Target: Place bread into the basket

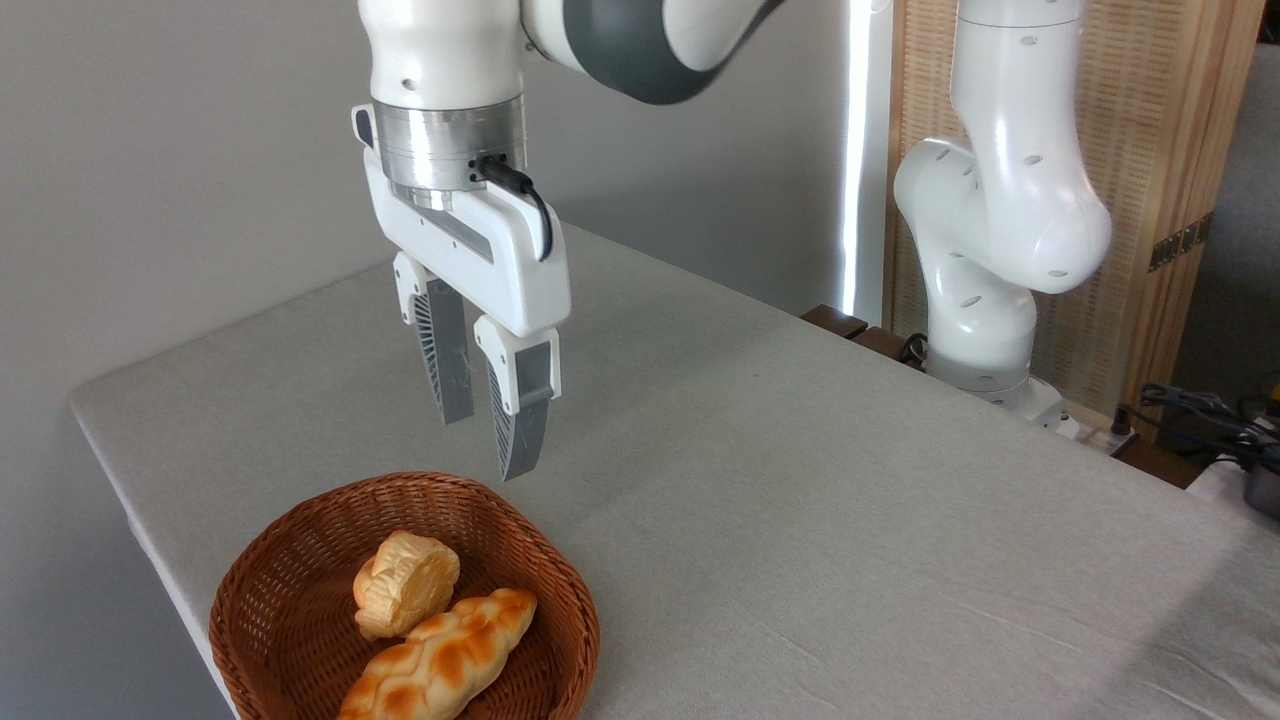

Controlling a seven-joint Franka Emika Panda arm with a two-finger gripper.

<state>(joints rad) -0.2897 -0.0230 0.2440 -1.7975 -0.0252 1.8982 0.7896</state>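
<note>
I am holding the gripper [483,440] above the far rim of the basket [290,560], its fingers [443,360] parted and grasping nothing. The bread [445,660] is lying inside the basket at the near right, its long side touching a small pale bun [405,583] that is sitting beside it. The basket is resting near the grey table's [800,500] left corner.
</note>
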